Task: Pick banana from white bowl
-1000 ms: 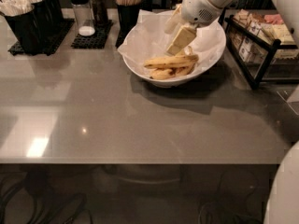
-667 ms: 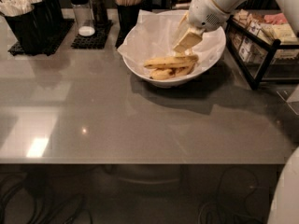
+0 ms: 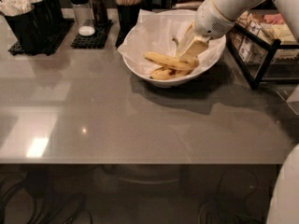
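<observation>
The white bowl (image 3: 140, 64) with its crumpled paper liner stands at the back middle of the grey table. The banana (image 3: 167, 61), thick, nearly straight and speckled, lies across the top of the other fruit in the bowl. Thinner curved bananas (image 3: 162, 73) lie under it. My gripper (image 3: 193, 52) reaches down into the right side of the bowl from the upper right. Its beige fingers (image 3: 195, 45) are open around the banana's right end. That end of the banana is hidden behind the fingers.
Black holders with white cutlery (image 3: 25, 22) and wooden sticks (image 3: 128, 6) stand at the back left. Salt and pepper shakers (image 3: 83, 15) stand on a black mat. A black wire rack with packets (image 3: 266, 41) stands right of the bowl. The table's front edge (image 3: 140, 162) is near me.
The gripper has moved a little right and lower in the bowl, onto the banana's right end. The banana's left tip now sits slightly higher over the other fruit.
</observation>
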`<state>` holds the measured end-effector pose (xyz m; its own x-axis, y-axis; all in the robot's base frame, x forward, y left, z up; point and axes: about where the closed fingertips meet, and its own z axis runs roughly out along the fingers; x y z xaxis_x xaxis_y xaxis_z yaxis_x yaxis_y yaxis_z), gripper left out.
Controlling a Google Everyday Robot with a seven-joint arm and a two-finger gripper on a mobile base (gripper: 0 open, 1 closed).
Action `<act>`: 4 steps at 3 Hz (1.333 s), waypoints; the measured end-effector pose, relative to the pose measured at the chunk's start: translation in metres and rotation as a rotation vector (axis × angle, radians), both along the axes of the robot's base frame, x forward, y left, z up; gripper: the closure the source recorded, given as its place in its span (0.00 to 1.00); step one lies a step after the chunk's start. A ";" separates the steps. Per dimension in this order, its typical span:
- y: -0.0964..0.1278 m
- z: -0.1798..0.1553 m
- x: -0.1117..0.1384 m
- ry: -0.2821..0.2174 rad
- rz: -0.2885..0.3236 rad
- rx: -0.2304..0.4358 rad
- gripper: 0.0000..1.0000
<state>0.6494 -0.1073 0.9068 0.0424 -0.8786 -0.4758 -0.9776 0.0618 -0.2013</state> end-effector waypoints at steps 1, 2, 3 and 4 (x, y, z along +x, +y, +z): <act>-0.001 -0.004 0.002 0.019 0.011 -0.022 0.43; 0.004 -0.005 0.008 0.025 0.029 -0.034 0.39; 0.009 -0.002 0.016 0.027 0.055 -0.063 0.36; 0.006 0.009 0.016 0.015 0.072 -0.067 0.39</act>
<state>0.6652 -0.1011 0.9162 0.1004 -0.9033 -0.4172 -0.9819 -0.0223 -0.1882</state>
